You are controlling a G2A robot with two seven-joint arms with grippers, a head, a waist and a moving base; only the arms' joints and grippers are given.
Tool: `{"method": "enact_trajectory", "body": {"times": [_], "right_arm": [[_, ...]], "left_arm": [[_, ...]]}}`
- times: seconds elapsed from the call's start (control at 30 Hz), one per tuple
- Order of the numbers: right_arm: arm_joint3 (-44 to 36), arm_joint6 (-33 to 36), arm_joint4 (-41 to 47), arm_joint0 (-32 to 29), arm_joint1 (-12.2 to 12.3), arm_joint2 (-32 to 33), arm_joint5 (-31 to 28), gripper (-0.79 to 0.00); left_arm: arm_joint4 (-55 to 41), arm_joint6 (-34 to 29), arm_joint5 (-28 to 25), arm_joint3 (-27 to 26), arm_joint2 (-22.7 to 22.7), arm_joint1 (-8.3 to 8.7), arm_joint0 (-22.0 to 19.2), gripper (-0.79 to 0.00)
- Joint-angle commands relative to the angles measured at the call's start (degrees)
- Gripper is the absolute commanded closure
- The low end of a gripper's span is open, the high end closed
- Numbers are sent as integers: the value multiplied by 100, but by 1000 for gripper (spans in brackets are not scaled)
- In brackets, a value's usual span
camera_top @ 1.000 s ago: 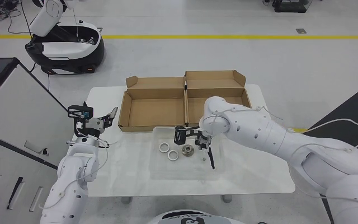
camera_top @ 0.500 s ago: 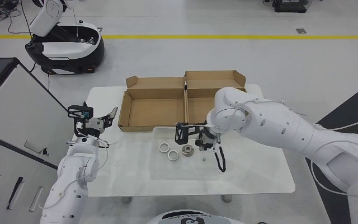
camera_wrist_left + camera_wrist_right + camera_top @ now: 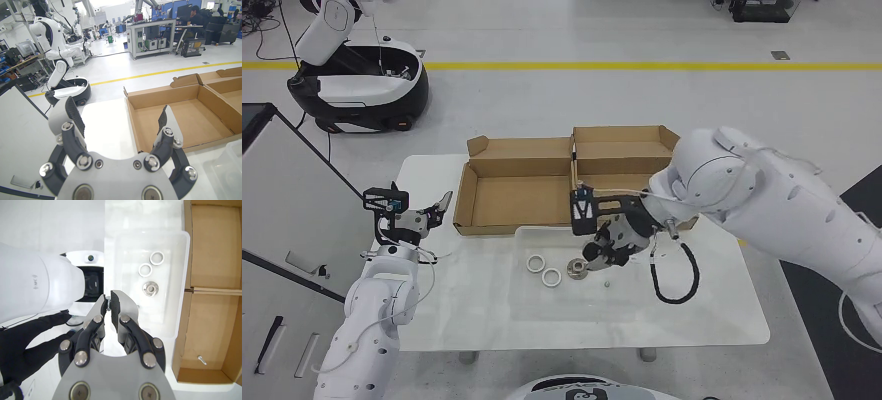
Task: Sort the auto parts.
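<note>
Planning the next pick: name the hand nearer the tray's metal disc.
Right. The right hand hovers just beside the metal disc, over the tray; the left hand is far off, at the table edge.

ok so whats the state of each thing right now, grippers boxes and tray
left gripper: open, empty
right gripper: shut on a bolt
left box: open, nothing seen inside
right box: open, one loose bolt lying inside
tray: uncovered, holding two rings and a hub
</note>
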Motion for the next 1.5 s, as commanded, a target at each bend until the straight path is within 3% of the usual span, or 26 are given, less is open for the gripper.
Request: {"method": "enact_trajectory", "body": {"times": [0.0, 0.43, 0.8, 1.0, 1.23, 1.47], "right_arm": [[33, -57, 170, -28, 74, 131, -57, 0], [443, -651, 1578, -170, 546, 755, -652, 0], [347, -1223, 3629, -165, 555, 774, -1225, 0], [49, -1387, 4665, -277, 451, 946, -1390, 0], [-405, -1575, 5692, -469, 133, 1420, -1578, 0], [-627, -1145, 6218, -824, -285, 2163, -1150, 0]], "left_arm": [[0, 0, 0, 0, 0, 0, 0, -785], [0, 0, 0, 0, 0, 0, 0, -785], [0, 0, 0, 0, 0, 0, 0, -785], [0, 0, 0, 0, 0, 0, 0, -785], [0, 0, 0, 0, 0, 0, 0, -785], [0, 0, 0, 0, 0, 0, 0, -785]]}}
